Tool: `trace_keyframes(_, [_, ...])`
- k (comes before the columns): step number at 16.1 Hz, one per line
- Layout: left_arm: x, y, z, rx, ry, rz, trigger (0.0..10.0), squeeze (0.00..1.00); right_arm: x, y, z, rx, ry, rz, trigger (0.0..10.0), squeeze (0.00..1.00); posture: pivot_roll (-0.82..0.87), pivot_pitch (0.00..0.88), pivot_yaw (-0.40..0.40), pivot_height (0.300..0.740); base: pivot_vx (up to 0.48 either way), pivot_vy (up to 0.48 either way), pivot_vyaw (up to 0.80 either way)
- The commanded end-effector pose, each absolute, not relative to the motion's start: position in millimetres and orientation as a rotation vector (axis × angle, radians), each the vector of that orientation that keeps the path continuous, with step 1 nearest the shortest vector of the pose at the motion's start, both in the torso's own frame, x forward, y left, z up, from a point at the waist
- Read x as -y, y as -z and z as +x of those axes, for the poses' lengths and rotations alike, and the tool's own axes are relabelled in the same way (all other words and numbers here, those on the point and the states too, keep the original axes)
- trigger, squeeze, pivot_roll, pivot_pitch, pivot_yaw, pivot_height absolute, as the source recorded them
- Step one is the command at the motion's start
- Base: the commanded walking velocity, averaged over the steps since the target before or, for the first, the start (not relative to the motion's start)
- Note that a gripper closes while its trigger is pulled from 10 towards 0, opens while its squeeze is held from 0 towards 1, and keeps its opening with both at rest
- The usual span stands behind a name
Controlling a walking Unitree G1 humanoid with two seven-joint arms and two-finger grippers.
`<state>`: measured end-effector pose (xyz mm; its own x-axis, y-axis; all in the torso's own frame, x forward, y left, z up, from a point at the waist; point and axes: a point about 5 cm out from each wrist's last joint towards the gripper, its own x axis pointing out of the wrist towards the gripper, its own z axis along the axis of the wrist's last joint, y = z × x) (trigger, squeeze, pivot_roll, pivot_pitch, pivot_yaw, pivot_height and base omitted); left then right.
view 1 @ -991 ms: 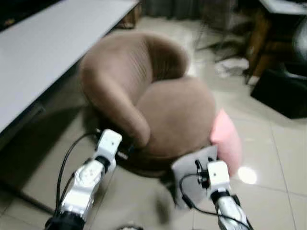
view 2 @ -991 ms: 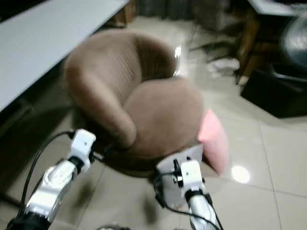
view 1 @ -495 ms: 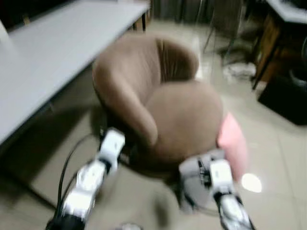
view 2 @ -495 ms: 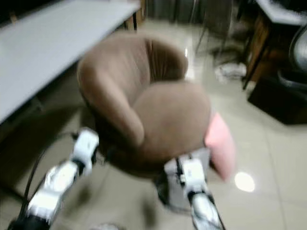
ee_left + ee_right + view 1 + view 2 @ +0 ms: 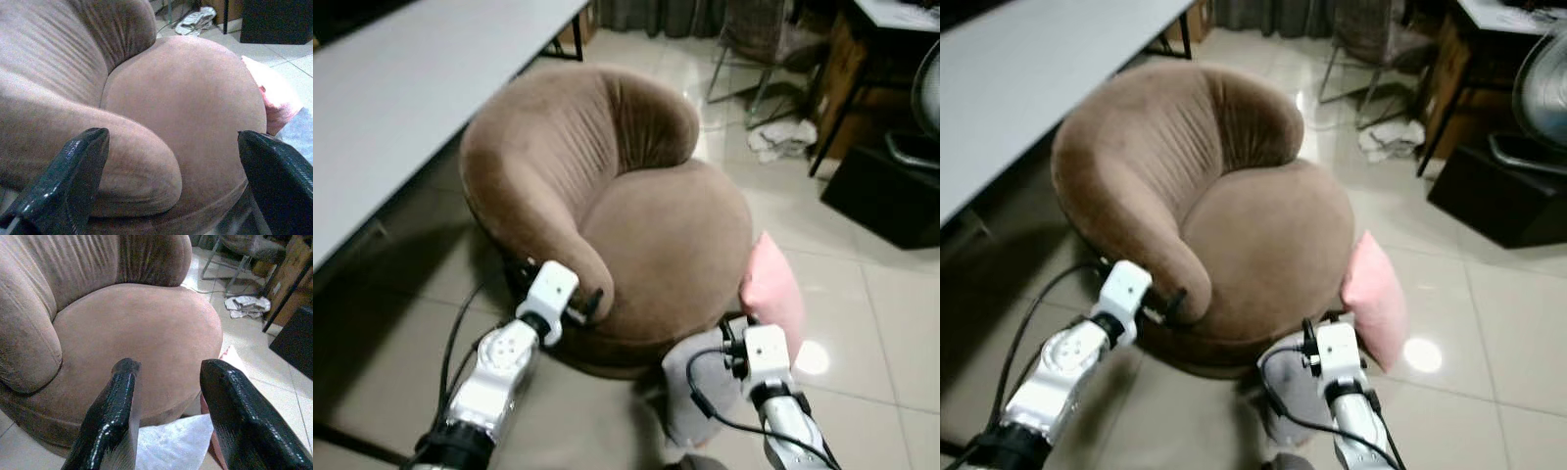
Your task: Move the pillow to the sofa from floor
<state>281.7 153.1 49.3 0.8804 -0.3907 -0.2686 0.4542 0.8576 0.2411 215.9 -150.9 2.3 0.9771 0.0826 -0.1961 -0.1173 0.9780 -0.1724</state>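
Beside the sofa (image 5: 636, 215), on its right flank, the pink pillow (image 5: 773, 294) stands on edge on the tiled floor (image 5: 891, 323), leaning against the round seat; its long axis runs along the sofa's side, from near the robot toward the far room. Both grippers hang in front of the sofa's near edge. The left gripper (image 5: 173, 181) has its fingers (image 5: 73, 181) spread wide with nothing between them, looking across the armrest and seat; in that wrist view the pillow shows at the seat's far edge. The right gripper (image 5: 168, 416) also has its fingers (image 5: 115, 416) apart and holding nothing, aimed at the seat front, above a pale grey pillow (image 5: 171, 440) lying on the floor by the sofa's base. From the head views that grey pillow is half hidden behind the right arm's wrist, and I cannot tell what it is made of. The right wrist view catches just a sliver of the pink pillow behind its finger. The head views take in the grey table (image 5: 401, 108) left of the sofa, a chair (image 5: 754, 39) and crumpled cloth (image 5: 781, 137) beyond it, and a black box (image 5: 886, 191) to the far right, cut off by the frame.
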Motion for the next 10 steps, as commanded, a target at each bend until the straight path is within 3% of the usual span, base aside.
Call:
trace_keyframes(1, [-161.6,-45.5,278.7,-0.233,0.425,0.319,10.0,0.00,144.2,-1.6,214.3,-0.190,-0.119,-0.173,10.0,0.00,0.00,0.037,0.046,0.740,0.000,0.000,0.00])
trace_keyframes(4, [-161.5,-45.3,279.0,-0.229,0.420,0.308,10.0,0.00,144.7,-1.4,215.2,-0.195,-0.132,-0.186,10.0,0.00,0.00,0.035,0.043,0.736,0.000,0.000,0.00])
trace_keyframes(10, [-161.6,-45.2,279.3,-0.229,0.422,0.299,10.0,0.00,143.6,-0.7,214.7,-0.196,-0.125,-0.188,10.0,0.00,0.00,0.042,0.046,0.676,0.000,0.000,0.00])
